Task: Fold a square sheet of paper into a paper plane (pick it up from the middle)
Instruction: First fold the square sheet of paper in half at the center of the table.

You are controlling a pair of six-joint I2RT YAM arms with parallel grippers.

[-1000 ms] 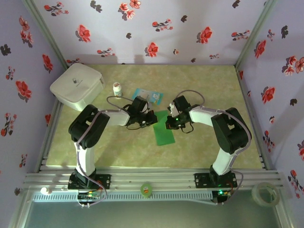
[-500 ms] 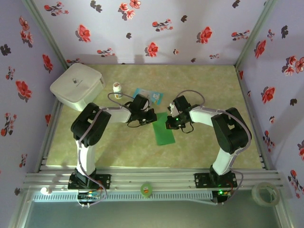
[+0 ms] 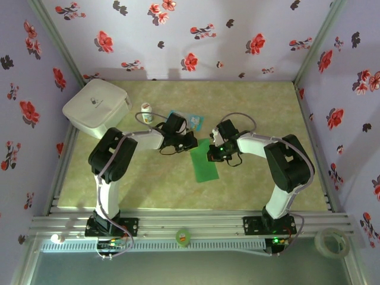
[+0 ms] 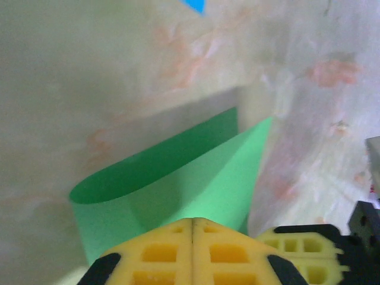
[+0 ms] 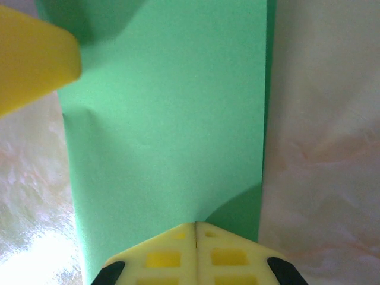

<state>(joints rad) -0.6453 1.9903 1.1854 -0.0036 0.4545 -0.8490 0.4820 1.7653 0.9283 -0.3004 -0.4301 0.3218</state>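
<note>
Now the left jaws and right jaws pinch the green sheet point(image 3: 205, 166).

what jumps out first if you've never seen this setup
The bright green sheet of paper mid-table, folded over into a curl, with the left gripper shut on it and the right gripper closed over its flat part. Around it, lilac walls dotted with red flowers, and a white box at the far left corner.
</note>
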